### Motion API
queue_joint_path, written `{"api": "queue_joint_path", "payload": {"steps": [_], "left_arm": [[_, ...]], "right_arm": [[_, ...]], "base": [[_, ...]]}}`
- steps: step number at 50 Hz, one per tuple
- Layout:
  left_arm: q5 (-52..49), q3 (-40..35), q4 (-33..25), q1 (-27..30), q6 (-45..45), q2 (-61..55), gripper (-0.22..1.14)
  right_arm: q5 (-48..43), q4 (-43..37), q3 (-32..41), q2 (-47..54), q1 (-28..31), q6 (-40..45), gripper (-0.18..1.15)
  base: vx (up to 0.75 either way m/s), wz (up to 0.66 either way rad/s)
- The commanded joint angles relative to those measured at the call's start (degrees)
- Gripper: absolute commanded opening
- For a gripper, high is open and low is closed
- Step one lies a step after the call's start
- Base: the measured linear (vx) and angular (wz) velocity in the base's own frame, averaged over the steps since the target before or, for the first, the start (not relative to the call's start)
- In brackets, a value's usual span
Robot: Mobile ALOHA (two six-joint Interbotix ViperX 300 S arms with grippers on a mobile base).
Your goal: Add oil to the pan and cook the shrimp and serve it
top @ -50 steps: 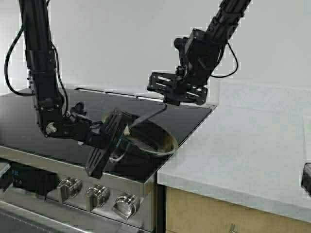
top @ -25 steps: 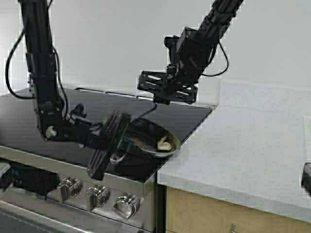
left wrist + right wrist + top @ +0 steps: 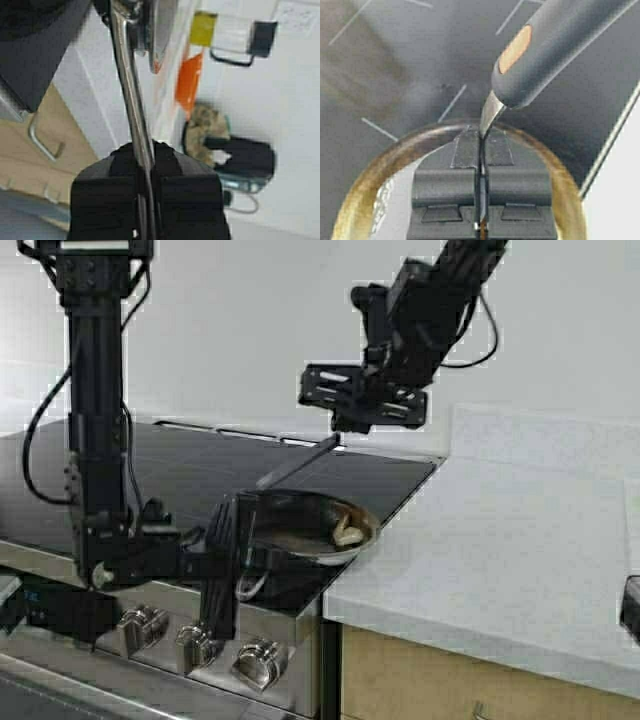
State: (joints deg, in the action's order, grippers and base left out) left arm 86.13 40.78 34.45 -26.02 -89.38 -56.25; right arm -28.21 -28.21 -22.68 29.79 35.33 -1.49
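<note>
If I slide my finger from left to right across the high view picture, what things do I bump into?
Left arm's black post → stove knobs → left gripper clamped on the pan's handle → pan → shrimp at the pan's right rim → right gripper up high, holding a spatula → white counter.

A steel pan (image 3: 305,525) with a brown-stained inside sits tilted above the stove's front corner. One pale curled shrimp (image 3: 347,530) rests against its counter-side rim.
</note>
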Motion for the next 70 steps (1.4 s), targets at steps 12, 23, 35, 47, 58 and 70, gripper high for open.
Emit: {"api": "queue_joint_path", "payload": {"steps": [12,23,35,47,58,70], "left_arm": [[4.8,-2.2,-0.1,4.0,-1.1,-0.4,0.02],[4.9,-5.9,1.3,6.2,-5.6,-1.1,0.03],[5.1,-7.7,1.2,6.2,-10.0,-3.8,0.02],[5.1,-6.8,1.0,6.4,-9.3,-3.7,0.03],[4.0,-5.5,0.7,6.2,-7.6,-2.7,0.03],[3.6,-5.4,-0.1,6.2,-6.7,-2.7,0.03]], "right_arm": [[-2.4,0.2,-4.2,-7.3,0.0,-0.2,0.1],[-2.7,0.0,-4.8,-7.4,0.0,0.0,0.1],[-4.0,-0.3,-6.2,-7.6,0.0,0.1,0.1],[-4.6,-0.3,-6.4,-7.6,0.0,0.1,0.09],[-4.5,-0.2,-6.3,-7.6,0.0,0.3,0.1],[-4.5,-0.3,-6.4,-7.6,0.0,0.4,0.1]], "base": [[0.0,0.0],[0.0,0.0],[0.0,0.0],[0.0,0.0],[0.0,0.0],[0.0,0.0]]}}
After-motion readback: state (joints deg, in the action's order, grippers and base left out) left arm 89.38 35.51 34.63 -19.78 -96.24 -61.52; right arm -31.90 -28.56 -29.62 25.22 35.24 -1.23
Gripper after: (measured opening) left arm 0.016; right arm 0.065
